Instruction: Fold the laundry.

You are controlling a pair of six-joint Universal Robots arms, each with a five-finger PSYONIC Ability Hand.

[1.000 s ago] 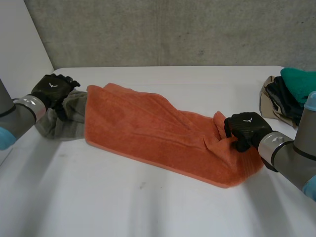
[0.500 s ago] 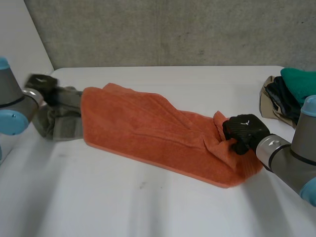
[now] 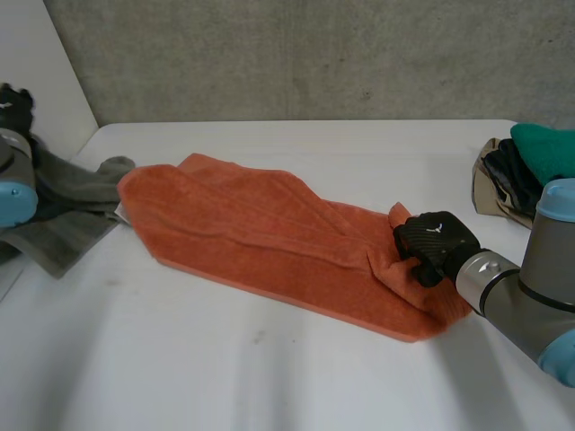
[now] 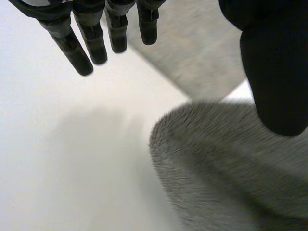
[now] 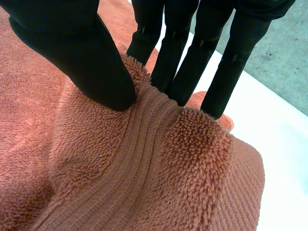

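Observation:
An orange towel (image 3: pixel 260 233) lies crumpled across the middle of the white table (image 3: pixel 269 377). My right hand (image 3: pixel 433 241) is at its right end. There the thumb (image 5: pixel 72 53) and fingers pinch a raised ridge of the orange towel (image 5: pixel 120 168). A grey cloth (image 3: pixel 67 224) lies at the table's left edge, touching the towel's left end. My left hand (image 3: pixel 11 101) hovers at the far left above it. Its fingers (image 4: pixel 79 48) are straight and apart from the thumb, holding nothing. The grey cloth (image 4: pixel 226 163) lies below the thumb.
A pile of teal, dark and beige clothes (image 3: pixel 526 175) sits at the table's right edge. A grey wall runs behind the table. The grey cloth hangs over the table's left edge.
My left hand has moved left and up, off the grey cloth. The grey cloth has slid left, and the orange towel's left end has shifted left too. The right hand keeps its pinch.

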